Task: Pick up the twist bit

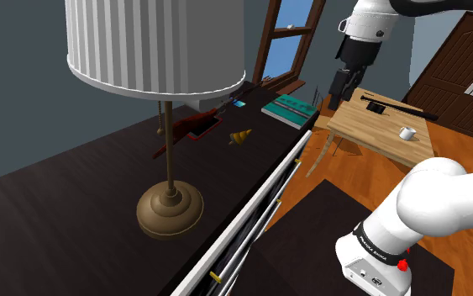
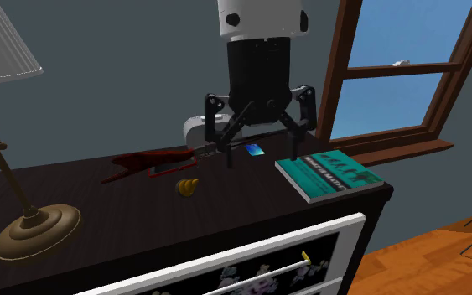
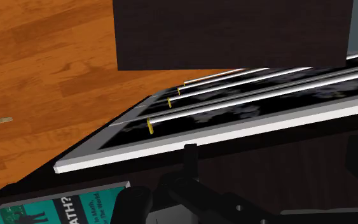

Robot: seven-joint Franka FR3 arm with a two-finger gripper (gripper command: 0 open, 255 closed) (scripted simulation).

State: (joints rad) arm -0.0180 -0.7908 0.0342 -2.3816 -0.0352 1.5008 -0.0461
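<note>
Gripper [image 2: 261, 141] spread wide w/o load; twist bit [image 2: 187, 186] untouched

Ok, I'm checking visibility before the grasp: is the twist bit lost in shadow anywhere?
Shoulder view: no, the golden twist bit stands out on the dark dresser top, with no glare. Second exterior view: the bit is just as distinct against that dark top.

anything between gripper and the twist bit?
No. In the second exterior view the dark dresser top between the open gripper and the golden twist bit is bare; the red tool lies just behind it.
</note>
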